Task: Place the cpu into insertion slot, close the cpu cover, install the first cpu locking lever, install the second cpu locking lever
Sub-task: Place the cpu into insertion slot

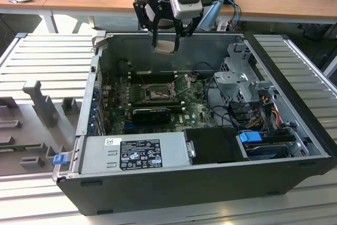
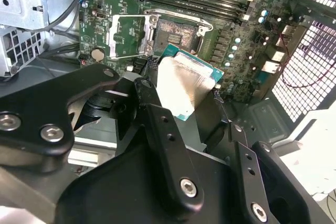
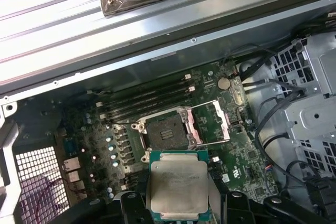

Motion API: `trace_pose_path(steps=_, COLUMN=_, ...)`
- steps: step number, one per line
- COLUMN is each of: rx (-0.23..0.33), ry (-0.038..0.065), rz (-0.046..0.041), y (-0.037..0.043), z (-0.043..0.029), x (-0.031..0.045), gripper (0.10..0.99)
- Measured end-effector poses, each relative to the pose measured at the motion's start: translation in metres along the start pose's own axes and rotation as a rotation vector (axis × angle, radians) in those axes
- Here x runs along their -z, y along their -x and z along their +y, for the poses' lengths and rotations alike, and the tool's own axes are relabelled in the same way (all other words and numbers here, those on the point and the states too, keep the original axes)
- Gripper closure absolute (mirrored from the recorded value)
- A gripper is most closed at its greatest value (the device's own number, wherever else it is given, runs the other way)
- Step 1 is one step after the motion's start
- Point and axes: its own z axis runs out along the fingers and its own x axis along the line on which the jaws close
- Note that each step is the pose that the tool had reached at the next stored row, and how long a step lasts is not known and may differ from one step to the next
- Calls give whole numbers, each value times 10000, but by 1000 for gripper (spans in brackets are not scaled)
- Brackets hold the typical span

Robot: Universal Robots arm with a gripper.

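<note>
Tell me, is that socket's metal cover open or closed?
Open: the cpu cover lies flipped aside, insertion slot bare; the gripper holds the cpu above.

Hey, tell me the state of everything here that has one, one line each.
cpu: gripped, in the air, not seated.
gripper: shut on the cpu.
slot: empty, uncovered.
cover: swung open beside the slot.
case: open, insides exposed.

The gripper grips the cpu high over the open computer case, well apart from the insertion slot
</note>
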Motion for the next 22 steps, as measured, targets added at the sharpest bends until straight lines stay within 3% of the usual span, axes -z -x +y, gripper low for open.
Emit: trace_pose_path(steps=22, rx=-885, ry=17, rz=-79, y=0, z=0, x=-2, gripper=557)
